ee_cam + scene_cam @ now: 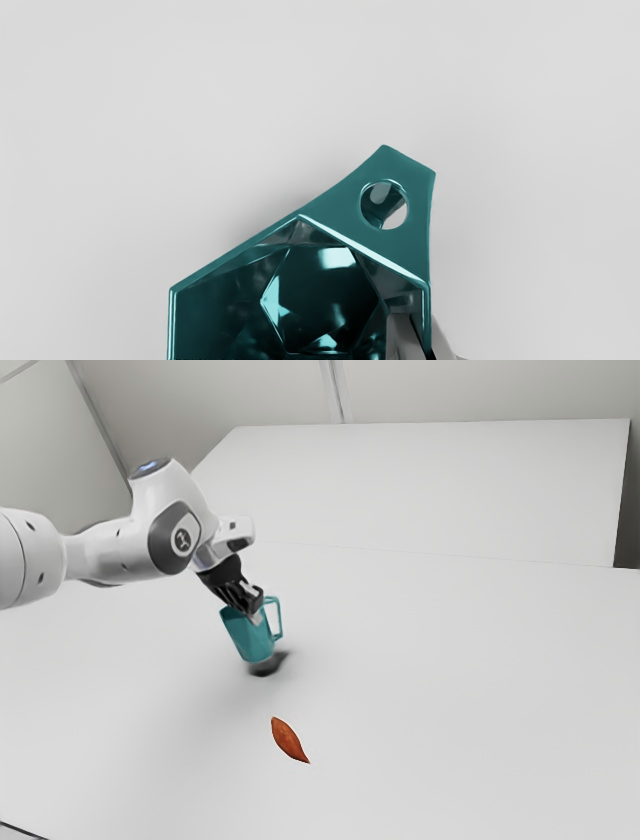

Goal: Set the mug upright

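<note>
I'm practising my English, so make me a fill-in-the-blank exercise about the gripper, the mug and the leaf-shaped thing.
The gripper has one finger outside the mug and the other ____ it.
In the exterior view, the mug stands ____ (upright or tilted).
The hole in the top of the handle is ____ (round or square).
The orange-brown leaf-shaped object is ____ to the exterior camera than the mug (closer or farther).

Missing words: inside; tilted; round; closer.

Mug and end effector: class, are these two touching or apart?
Touching: the wrist view shows the end effector pinching the mug by its wall, one finger inside, one outside.
</note>
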`<state>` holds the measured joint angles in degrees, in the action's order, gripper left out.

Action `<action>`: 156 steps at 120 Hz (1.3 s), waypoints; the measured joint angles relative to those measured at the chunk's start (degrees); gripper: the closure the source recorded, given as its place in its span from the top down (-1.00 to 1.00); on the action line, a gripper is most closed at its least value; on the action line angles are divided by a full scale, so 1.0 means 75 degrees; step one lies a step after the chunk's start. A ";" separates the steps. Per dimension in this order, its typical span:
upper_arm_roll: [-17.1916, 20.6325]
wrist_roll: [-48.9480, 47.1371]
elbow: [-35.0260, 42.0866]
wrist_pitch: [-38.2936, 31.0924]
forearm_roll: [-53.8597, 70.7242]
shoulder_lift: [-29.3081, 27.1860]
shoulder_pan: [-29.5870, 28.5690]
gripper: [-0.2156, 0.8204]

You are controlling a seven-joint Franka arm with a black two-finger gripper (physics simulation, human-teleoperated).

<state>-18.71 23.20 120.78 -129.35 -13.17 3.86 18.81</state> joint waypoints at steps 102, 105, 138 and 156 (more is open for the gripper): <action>-0.0016 0.0307 0.0727 -0.0962 0.1403 -0.0131 -0.0004 0.02; -0.0015 0.0312 0.0723 -0.0959 0.1412 -0.0160 -0.0007 0.08; -0.0024 0.0102 0.0070 -0.0370 0.1700 -0.0513 0.0034 0.45; -0.0014 -0.0319 -0.1115 0.0854 0.2161 -0.0584 0.0052 0.52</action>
<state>-18.82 20.80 112.42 -122.94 3.03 -0.52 19.20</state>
